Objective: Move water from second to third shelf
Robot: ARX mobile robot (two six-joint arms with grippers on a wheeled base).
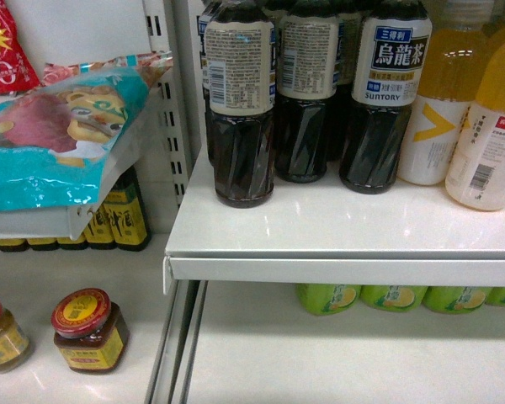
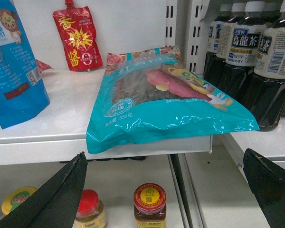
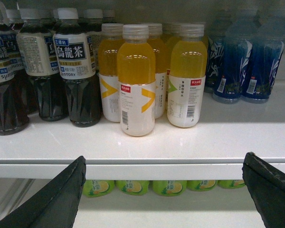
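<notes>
Reading progress was inconclusive: blue water bottles (image 3: 242,66) stood on the drinks shelf (image 3: 180,142), both grippers, left gripper (image 2: 166,190) and right gripper (image 3: 164,190), hung wide and empty, nothing carried

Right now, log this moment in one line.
left gripper: open, empty | right gripper: open, empty, facing yellow drink bottles | blue bottles: on shelf
</notes>
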